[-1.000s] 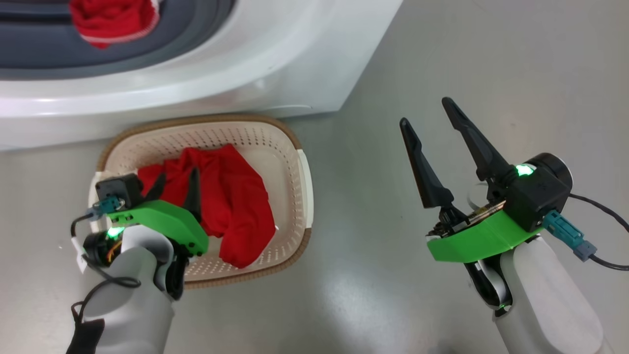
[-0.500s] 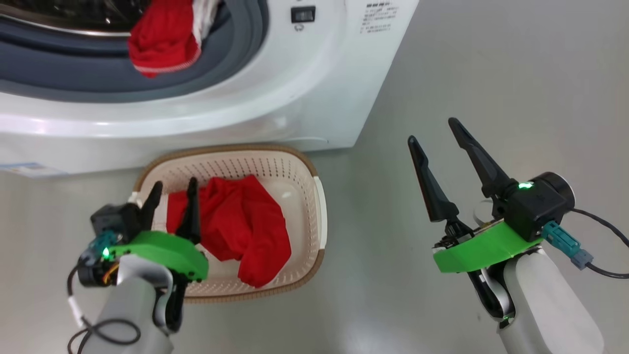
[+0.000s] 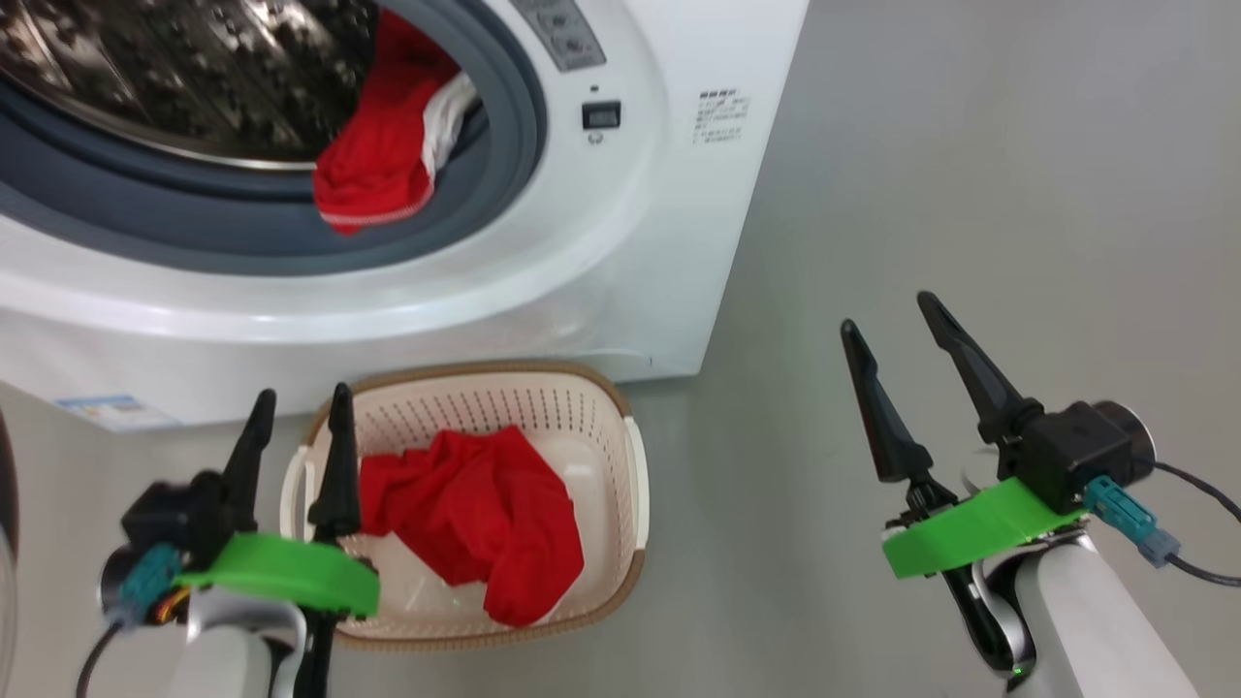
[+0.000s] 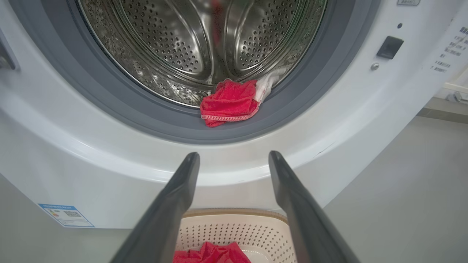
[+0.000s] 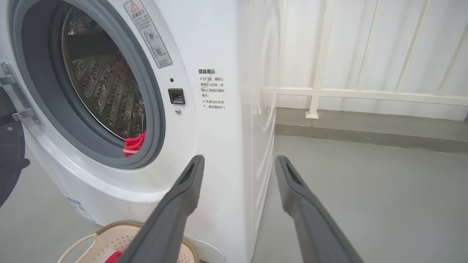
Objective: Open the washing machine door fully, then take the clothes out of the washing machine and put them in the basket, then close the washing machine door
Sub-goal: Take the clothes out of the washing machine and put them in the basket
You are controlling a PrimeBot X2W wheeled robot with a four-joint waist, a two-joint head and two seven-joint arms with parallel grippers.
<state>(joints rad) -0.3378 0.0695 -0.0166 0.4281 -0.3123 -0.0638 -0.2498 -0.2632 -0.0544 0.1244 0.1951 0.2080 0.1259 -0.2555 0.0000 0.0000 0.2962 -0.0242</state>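
Note:
The washing machine (image 3: pixel 620 242) stands with its mouth uncovered, and its steel drum (image 4: pixel 190 44) is in plain sight. A red and white piece of the clothes (image 3: pixel 378 165) hangs over the grey rubber ring (image 4: pixel 228 104). On the floor in front sits the basket (image 3: pixel 635 465) with a red garment (image 3: pixel 475 514) lying in it. My left gripper (image 3: pixel 302 396) is open and empty above the basket's left rim, pointing at the drum (image 4: pixel 234 156). My right gripper (image 3: pixel 887 315) hangs open and empty over the floor to the right of the machine. The washing machine door's dark edge (image 5: pixel 9 153) shows swung out at the left.
Grey floor (image 3: pixel 970 145) stretches to the right of the machine. A white railing (image 5: pixel 321 91) and a wall stand behind it. A small blue label (image 3: pixel 111 412) is stuck low on the machine's front.
The head camera has tilted up, bringing the drum into view. My left gripper has come off the red garment in the basket and drawn back to the basket's left rim, still open.

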